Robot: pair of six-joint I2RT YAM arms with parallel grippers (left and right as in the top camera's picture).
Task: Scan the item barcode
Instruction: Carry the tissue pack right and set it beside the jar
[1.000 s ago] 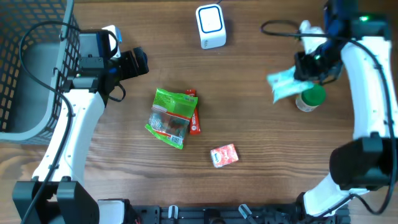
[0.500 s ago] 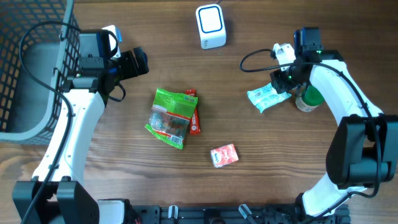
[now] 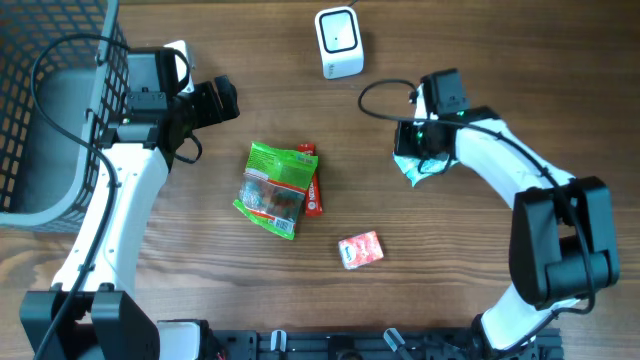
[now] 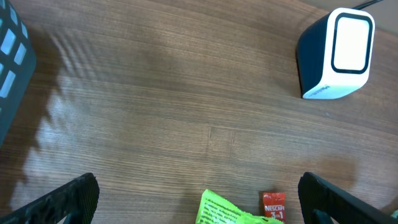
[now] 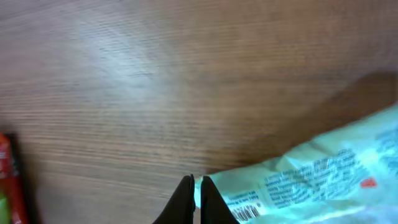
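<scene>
The barcode scanner (image 3: 338, 42), a white box with a dark-rimmed window, stands at the table's far middle; the left wrist view also has the scanner (image 4: 339, 53), at upper right. My right gripper (image 3: 413, 160) is low over the table below and to the right of it, shut on the edge of a pale teal packet (image 3: 418, 166). In the right wrist view the right gripper (image 5: 197, 182) pinches the packet (image 5: 311, 174) at its left edge, and a barcode (image 5: 245, 213) faces up beside the fingertips. My left gripper (image 4: 199, 205) hangs open and empty at the left.
A green snack bag (image 3: 272, 190) lies mid-table on a red Nescafe sachet (image 3: 313, 192). A small red packet (image 3: 360, 250) lies nearer the front. A grey plastic basket (image 3: 50, 110) fills the far left, beside the left arm.
The right arm has swung left from the table's right side toward the scanner, bringing the teal packet down to the table. Its jaws now pinch the packet's edge. The left arm stayed still.
</scene>
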